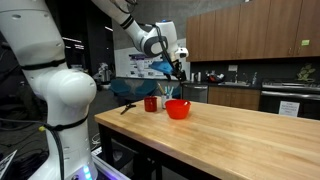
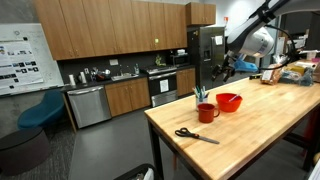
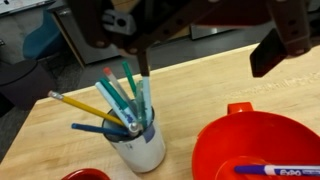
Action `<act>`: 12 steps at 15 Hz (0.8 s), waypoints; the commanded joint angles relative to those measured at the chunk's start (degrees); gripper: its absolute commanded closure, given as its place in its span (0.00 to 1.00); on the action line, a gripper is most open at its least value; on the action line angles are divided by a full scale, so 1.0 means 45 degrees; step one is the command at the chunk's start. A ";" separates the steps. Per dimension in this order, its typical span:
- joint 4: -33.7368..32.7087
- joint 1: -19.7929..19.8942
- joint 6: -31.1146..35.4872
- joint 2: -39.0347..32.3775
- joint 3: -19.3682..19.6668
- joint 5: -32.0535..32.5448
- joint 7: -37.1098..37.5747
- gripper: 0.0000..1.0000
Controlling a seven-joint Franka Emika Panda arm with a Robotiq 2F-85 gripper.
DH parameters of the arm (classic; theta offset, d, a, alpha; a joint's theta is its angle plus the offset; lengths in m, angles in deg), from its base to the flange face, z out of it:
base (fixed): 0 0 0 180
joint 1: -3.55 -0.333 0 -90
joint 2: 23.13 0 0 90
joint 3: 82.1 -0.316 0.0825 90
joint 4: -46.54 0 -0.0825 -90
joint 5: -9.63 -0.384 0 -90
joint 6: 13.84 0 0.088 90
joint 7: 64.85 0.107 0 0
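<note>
**Gripper high over the pen cup and red bowl, fingers spread**

Position: the gripper (image 3: 203,66) hangs above the far left end of the wooden table (image 1: 250,140), well clear of everything on it. In the wrist view its two dark fingers (image 3: 145,50) stand wide apart with only bare tabletop between them. Nothing is held.

Below it: a white cup (image 3: 140,148) stands upright, stuffed with pens and pencils (image 3: 125,95) that fan out up and to the left; a yellow pencil leans furthest left. Just right of the cup is the red bowl (image 3: 250,145), with a marker (image 3: 280,171) leaning against the wall inside near its bottom edge. A red mug (image 3: 85,175) shows at the lower left, close to the cup. In an exterior view a pair of scissors (image 2: 195,135) lies nearer along the table, apart from the group.

Handling notes (judgement):
- The gap between the fingers now sits over the strip of table between cup and bowl, not over either one. Centre it before lowering.
- For the cup, pick one pen whose top stands free of the bundle and come straight down, so the fingers do not rake the others.
- The cup looks light and top-heavy, and a sideways nudge could tip it toward the mug.
- For the marker, the bowl wall crowds a finger, so line the fingers across the marker's length.
- Close only once both fingers flank the chosen thing.
</note>
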 commanded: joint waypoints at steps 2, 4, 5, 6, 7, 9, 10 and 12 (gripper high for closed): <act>-0.0268 -0.0741 0.0188 -0.0378 -0.0123 -0.0545 -0.0570 0.00; -0.0390 -0.0983 0.0265 -0.0671 -0.0180 -0.0683 -0.0667 0.00; -0.0461 -0.1072 0.0285 -0.0827 -0.0200 -0.0739 -0.0722 0.00; -0.0562 -0.1149 0.0288 -0.1003 -0.0213 -0.0837 -0.0824 0.00; -0.0684 -0.1199 0.0313 -0.1202 -0.0237 -0.0957 -0.0966 0.00; -0.0951 -0.1453 0.0346 -0.1568 -0.0063 -0.1092 -0.1197 0.00; -0.1136 -0.1482 0.0342 -0.1771 -0.0055 -0.1179 -0.1326 0.00; -0.1489 -0.1509 0.0360 -0.2176 -0.0045 -0.1305 -0.1602 0.00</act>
